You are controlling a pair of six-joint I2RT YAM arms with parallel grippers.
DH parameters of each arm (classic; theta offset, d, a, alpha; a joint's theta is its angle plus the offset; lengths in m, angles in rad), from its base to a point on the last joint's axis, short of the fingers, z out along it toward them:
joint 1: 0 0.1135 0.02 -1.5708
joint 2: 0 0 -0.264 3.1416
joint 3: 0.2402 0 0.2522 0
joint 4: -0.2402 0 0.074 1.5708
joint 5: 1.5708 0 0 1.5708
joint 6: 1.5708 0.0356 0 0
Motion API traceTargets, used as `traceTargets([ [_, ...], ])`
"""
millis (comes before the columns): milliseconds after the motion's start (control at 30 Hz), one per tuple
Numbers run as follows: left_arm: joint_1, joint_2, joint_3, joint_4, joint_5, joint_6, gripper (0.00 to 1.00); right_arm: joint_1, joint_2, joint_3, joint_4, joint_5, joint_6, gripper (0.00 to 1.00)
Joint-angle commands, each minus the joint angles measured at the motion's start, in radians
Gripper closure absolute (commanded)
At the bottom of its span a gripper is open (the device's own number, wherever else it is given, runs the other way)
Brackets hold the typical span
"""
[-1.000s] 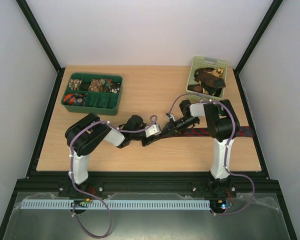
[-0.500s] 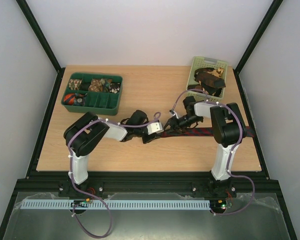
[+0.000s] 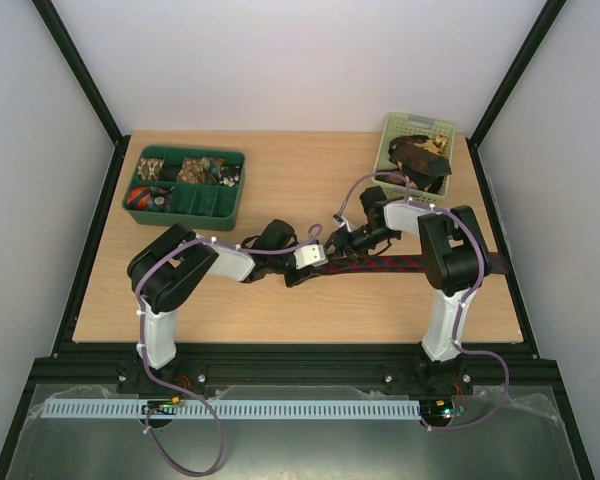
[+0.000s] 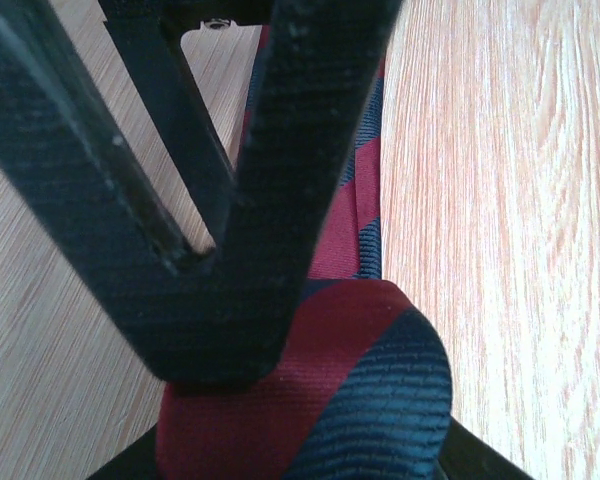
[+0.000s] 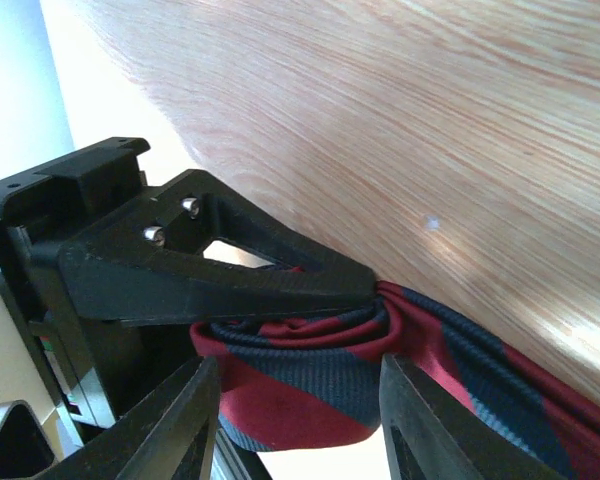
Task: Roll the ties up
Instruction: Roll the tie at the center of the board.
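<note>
A dark red tie with navy diagonal stripes (image 3: 420, 264) lies flat across the right half of the table, its left end wound into a small roll (image 5: 320, 390). My left gripper (image 3: 316, 264) is shut on that roll (image 4: 320, 400), one finger (image 4: 250, 200) pressing on top of it. My right gripper (image 3: 348, 243) meets it from the right. In the right wrist view, the right gripper (image 5: 300, 420) stands open with a finger (image 5: 420, 420) on either side of the roll. More ties (image 3: 420, 160) lie heaped in the basket.
A dark green divided tray (image 3: 185, 211) with rolled ties in its compartments sits at the back left. A pale green plastic basket (image 3: 415, 122) stands at the back right, close behind the right arm. The tie's free end reaches the table's right edge (image 3: 502, 262).
My right gripper has opened and now straddles the roll. The left gripper has shifted a little to the right with the rolled end in its hold.
</note>
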State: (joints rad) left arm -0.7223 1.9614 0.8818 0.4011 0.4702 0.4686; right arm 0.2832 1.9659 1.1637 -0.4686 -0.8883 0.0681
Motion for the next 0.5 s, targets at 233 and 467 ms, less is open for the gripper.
traceTargets([
  [233,0.009,0.088,-0.038,-0.217,-0.119,0.007,0.68,0.039,-0.094,-0.069,-0.037,0.013,0.011,0.59],
  [467,0.006,0.09,-0.038,-0.217,-0.121,-0.002,0.67,0.049,-0.052,-0.051,-0.001,0.062,0.027,0.67],
])
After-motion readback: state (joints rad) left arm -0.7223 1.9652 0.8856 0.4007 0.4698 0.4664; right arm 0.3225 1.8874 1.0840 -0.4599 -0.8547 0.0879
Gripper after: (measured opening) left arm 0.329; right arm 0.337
